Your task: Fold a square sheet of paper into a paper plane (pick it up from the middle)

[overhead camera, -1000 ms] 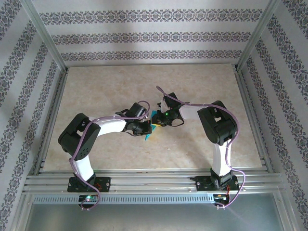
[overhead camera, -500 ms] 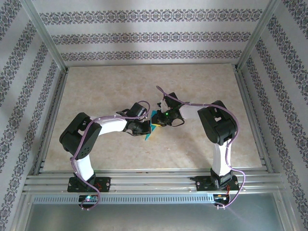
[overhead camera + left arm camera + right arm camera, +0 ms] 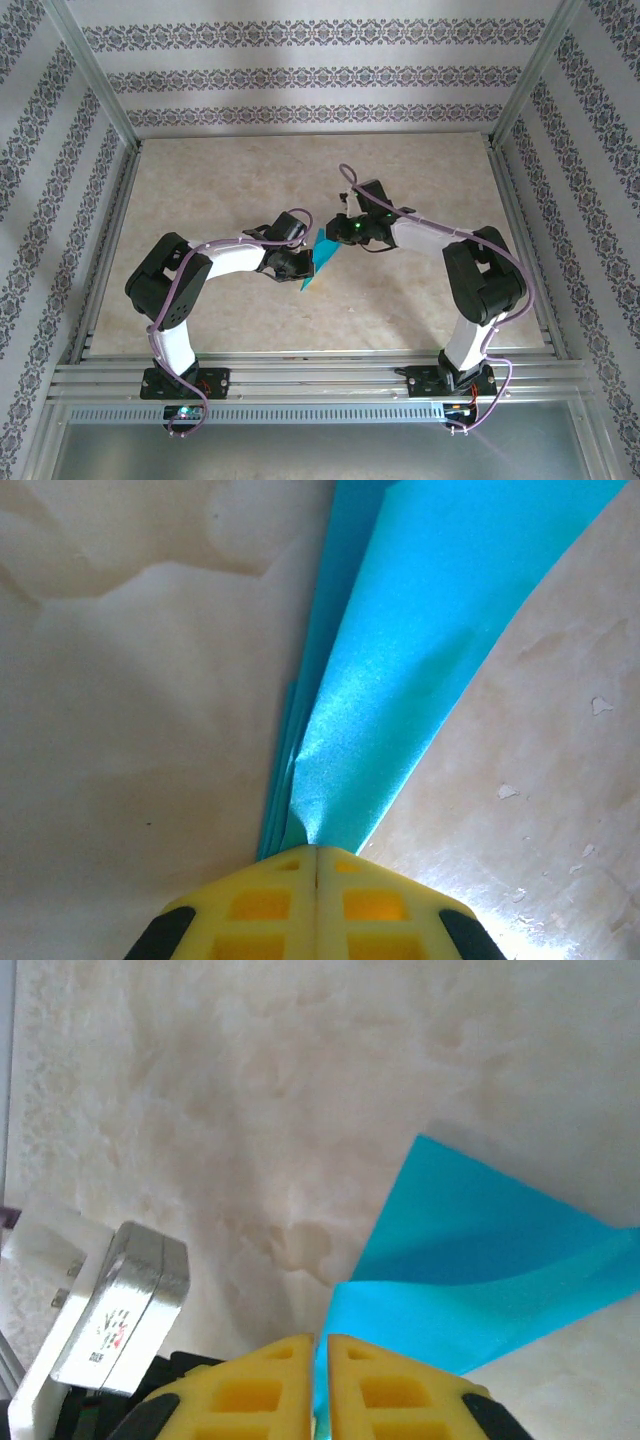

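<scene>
The square sheet of paper (image 3: 320, 260) is teal-blue and folded, held just above the table's middle between both arms. My left gripper (image 3: 303, 264) pinches its lower left part. In the left wrist view the yellow fingertips (image 3: 270, 880) press flat together at my left gripper (image 3: 315, 850), and the paper (image 3: 420, 650) fans up and away in layers. My right gripper (image 3: 337, 233) is at the paper's upper right end. Its fingertips (image 3: 380, 1370) in the right wrist view leave only a slit at my right gripper (image 3: 320, 1345), with the paper lying loose below it.
The beige marbled tabletop (image 3: 230, 180) is bounded by aluminium rails, with patterned walls (image 3: 300, 75) behind and beside it. A white and silver block (image 3: 115, 1310) on the left arm's wrist sits close to my right fingers.
My right gripper has lifted, its elbow swinging outward. The paper now shows more between the two grippers. The left arm has barely moved.
</scene>
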Motion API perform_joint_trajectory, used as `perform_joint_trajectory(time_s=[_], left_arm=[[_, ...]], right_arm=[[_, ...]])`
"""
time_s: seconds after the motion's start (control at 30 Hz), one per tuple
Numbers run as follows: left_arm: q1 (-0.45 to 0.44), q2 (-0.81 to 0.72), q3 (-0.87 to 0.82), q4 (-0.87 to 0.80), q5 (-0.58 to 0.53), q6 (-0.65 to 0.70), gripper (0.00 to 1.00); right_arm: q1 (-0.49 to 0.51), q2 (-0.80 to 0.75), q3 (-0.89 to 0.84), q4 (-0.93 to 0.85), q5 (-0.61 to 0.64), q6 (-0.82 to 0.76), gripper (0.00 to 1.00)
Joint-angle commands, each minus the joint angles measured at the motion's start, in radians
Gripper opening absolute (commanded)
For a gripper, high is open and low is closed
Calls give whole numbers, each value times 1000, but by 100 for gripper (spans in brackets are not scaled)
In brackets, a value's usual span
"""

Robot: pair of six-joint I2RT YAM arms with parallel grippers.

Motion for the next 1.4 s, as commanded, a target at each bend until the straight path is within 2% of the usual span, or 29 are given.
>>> perform_joint_trajectory(time_s=[0.0, 0.2, 0.4, 1.0, 1.1, 1.2, 1.37], left_arm=[[-3, 46, -14, -142, -63, 20, 0], [-3, 51, -7, -153, -65, 26, 0], [-3, 53, -11, -170, -69, 27, 0], [-3, 63, -29, -226, -79, 55, 0], [-4, 64, -19, -223, -75, 55, 0], [-4, 70, -3, -226, -70, 58, 0], [-5, 72, 9, -225, -65, 58, 0]], right_arm=[[33, 51, -23, -17, 40, -2, 10], [58, 118, -1, -5, 10, -5, 6], [31, 158, -3, -12, 8, -33, 6], [-269, 245, 49, 30, 30, -52, 7], [-306, 213, 49, 31, 31, -53, 7], [-309, 117, 44, 5, 50, -67, 7], [-226, -26, -29, -5, 79, -36, 8]])
